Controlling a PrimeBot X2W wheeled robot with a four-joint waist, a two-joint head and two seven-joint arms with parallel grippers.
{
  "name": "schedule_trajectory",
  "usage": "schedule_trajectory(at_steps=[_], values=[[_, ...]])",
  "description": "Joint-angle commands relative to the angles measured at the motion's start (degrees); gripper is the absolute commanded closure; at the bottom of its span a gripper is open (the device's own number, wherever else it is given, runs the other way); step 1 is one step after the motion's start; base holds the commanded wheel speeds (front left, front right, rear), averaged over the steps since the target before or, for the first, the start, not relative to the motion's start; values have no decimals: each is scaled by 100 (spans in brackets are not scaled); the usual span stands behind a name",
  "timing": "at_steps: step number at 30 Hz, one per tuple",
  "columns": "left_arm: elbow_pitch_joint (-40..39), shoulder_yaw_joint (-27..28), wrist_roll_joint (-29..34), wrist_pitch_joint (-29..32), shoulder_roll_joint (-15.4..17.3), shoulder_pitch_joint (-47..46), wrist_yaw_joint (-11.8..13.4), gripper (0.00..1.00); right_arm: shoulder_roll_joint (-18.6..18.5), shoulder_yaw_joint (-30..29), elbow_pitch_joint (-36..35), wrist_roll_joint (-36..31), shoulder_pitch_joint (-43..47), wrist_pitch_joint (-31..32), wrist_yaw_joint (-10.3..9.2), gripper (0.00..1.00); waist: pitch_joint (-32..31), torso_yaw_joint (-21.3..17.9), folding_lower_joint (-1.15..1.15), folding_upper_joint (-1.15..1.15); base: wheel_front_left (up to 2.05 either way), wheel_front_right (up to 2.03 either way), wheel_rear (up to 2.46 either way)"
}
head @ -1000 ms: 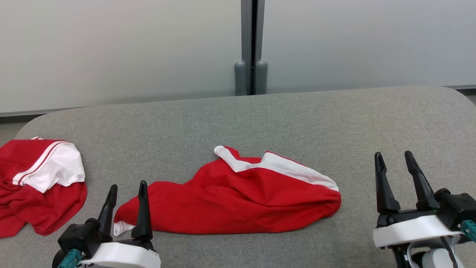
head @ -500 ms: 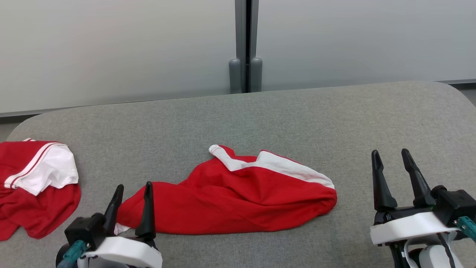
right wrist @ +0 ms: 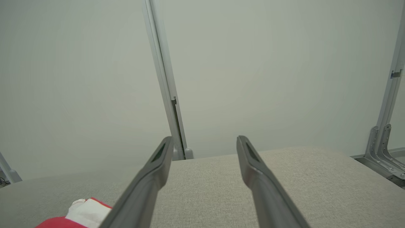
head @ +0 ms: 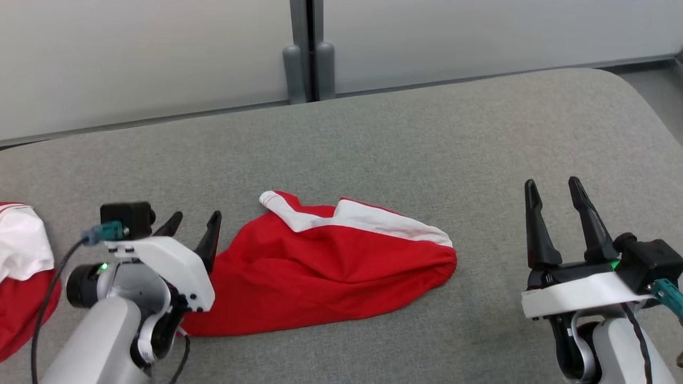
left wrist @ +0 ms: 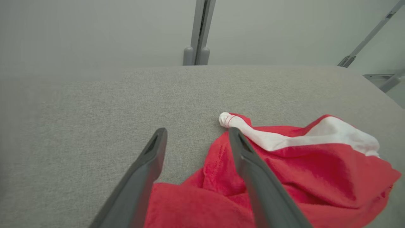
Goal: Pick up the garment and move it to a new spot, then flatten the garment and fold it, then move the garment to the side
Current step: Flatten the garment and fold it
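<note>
The garment point(head: 320, 272) is a red cloth with a white band, lying crumpled in the middle of the grey padded table point(head: 427, 133). My left gripper point(head: 195, 218) stands open at the garment's left end, with its fingers pointing away from me. In the left wrist view the garment point(left wrist: 284, 171) lies under the left gripper point(left wrist: 196, 131), with red cloth between the finger bases and bare table between the tips. My right gripper point(head: 552, 184) is open and holds nothing, well right of the garment. In the right wrist view the right gripper point(right wrist: 205, 139) points at the wall.
A second red and white cloth point(head: 21, 256) lies at the table's left edge. Pale wall panels with a grey post point(head: 304, 53) stand behind the table. A scrap of red and white cloth point(right wrist: 85, 215) shows at the lower left of the right wrist view.
The head camera has turned, shifting the whole picture left. My left arm has lowered and come forward, bringing its open fingers to the garment's left end. The right gripper has kept its place and stayed open.
</note>
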Motion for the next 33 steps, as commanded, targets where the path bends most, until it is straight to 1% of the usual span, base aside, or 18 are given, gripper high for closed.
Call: schedule_trajectory(at_steps=[1,3,5,7,10,13,16,19,20,25,29,31,32,33], values=[[78,28,-110,189,50,-282,-70,0,-4,-7,15,39,-115,-27,11,0,250,-234,0,0,0,0,0],[225,-37,-165,527,122,-532,-178,0,12,-10,11,54,-206,-27,11,0,378,-337,0,0,0,0,0],[322,-50,-324,845,153,-848,-368,0,28,-3,-15,75,-300,-27,11,0,530,-436,0,0,0,0,0],[479,-160,-303,1210,311,-1141,-539,0,40,21,-21,108,-393,-27,11,0,667,-533,0,0,0,0,0],[719,-240,-468,1728,365,-1543,-768,0,54,39,-9,139,-498,-28,11,0,805,-662,0,0,0,0,0],[1009,-215,-620,2113,447,-1850,-897,0,68,105,6,193,-603,-27,11,0,909,-811,0,0,0,0,0],[1311,-170,-907,2522,406,-2031,-998,0,70,159,18,288,-671,-27,11,0,1003,-954,0,0,0,0,0],[1557,-190,-1033,2831,464,-2222,-1080,0,73,216,14,403,-753,-27,11,0,1103,-1076,0,0,0,0,0],[1676,-214,-1102,2946,439,-2268,-1138,0,71,233,4,465,-792,-27,11,0,1162,-1144,0,0,0,0,0],[1988,-296,-974,2934,492,-2434,-1155,0,72,247,10,540,-828,-27,11,0,1257,-1234,0,0,0,0,0],[2311,-330,-1081,3044,397,-2511,-1204,0,73,265,33,558,-862,-27,11,0,1317,-1254,0,0,0,0,0],[2425,-393,-1170,3179,339,-2499,-1286,0,72,277,45,564,-869,-27,11,0,1325,-1257,0,0,0,0,0],[2439,-406,-1207,3195,319,-2509,-1321,9,72,278,46,563,-872,-27,11,0,1323,-1251,0,0,0,0,0],[2439,-406,-1207,3195,319,-2509,-1321,9,72,278,46,563,-872,-27,11,0,1323,-1251,0,0,0,0,0]])
